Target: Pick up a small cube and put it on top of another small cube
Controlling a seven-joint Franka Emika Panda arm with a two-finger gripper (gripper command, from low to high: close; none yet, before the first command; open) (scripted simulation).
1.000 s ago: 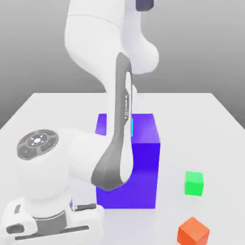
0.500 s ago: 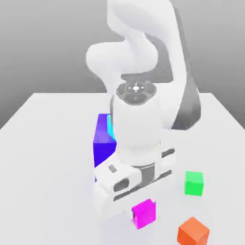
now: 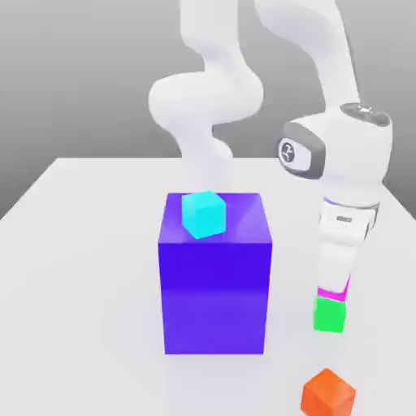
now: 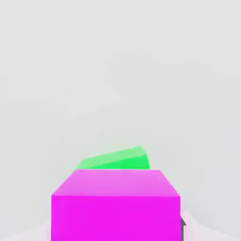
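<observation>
A: In the exterior view we see the end effector (image 3: 334, 286) lowered over the green cube (image 3: 330, 314), which sits on the bench (image 3: 89, 244) to the right of the big blue block (image 3: 215, 280). A thin magenta band, the pink cube (image 3: 333, 294), shows between the end effector and the green cube's top.

B: So we take the step in hand to be the placing. Is the pink cube held?

A: We judge it clamped between the fingers, since it sits at their tips; the fingers themselves are hard to separate from the white casing. In the hand view the pink cube (image 4: 116, 205) lies close before the camera with the green cube (image 4: 115, 159) just beyond it.

B: Touching, or apart?

A: We cannot tell. The next move, in our judgement, calls for a square release once the faces meet.

B: And orientation?

A: The pink cube sits level, top face up; being a cube, it has no long axis. The green cube appears slightly turned relative to it.

B: Other items?

A: A cyan cube (image 3: 203, 213) atop the blue block, and an orange cube (image 3: 327, 393) near the front.
</observation>
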